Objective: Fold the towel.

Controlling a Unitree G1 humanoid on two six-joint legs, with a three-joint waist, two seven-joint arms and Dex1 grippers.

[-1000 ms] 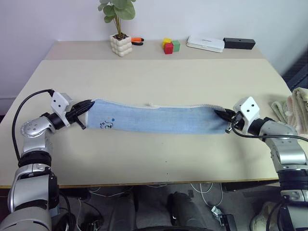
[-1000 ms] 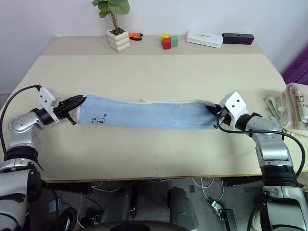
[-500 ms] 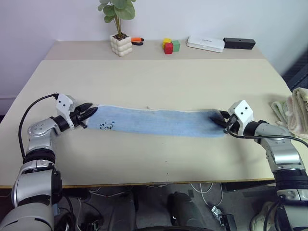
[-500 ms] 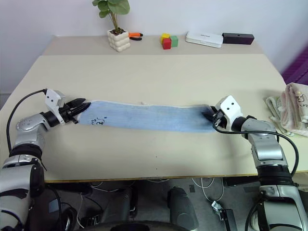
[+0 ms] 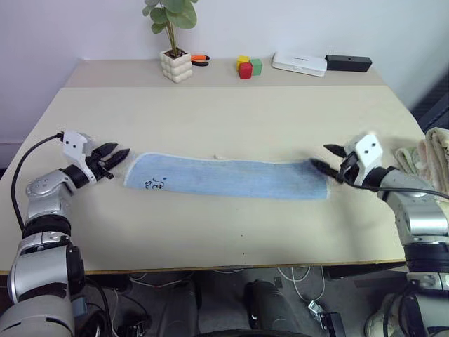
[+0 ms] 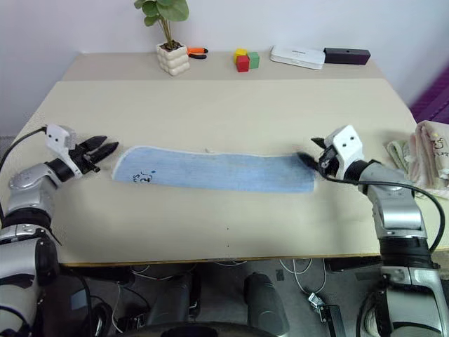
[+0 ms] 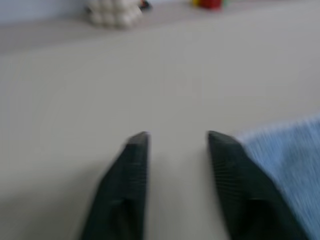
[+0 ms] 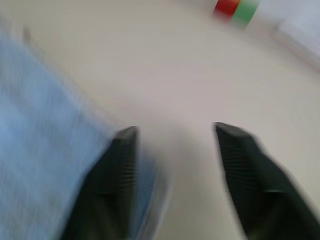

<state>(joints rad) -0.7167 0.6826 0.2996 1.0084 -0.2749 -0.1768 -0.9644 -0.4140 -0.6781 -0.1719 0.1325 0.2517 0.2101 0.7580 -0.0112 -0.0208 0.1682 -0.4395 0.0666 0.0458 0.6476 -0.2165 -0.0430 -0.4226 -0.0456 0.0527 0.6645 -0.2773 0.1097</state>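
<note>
With both the left pincer and right pincer released beside its ends, the towel is lying as a long strip on the surface, risking, apparently, a one-layer pinch.

a broad beige surface fills the middle, a seam running across it near the far side. flat on it, nearer the front edge, lies the long light blue terry cloth towel, folded into a narrow strip running side to side, pale edging along its far edge, a small dark print near its left end. along the back, left to right: a green plant in a white bumpy pot, an orange and black item just beside it, small yellow, red and green blocks touching each other, a flat white box, and a black rectangular box next to it.
</note>
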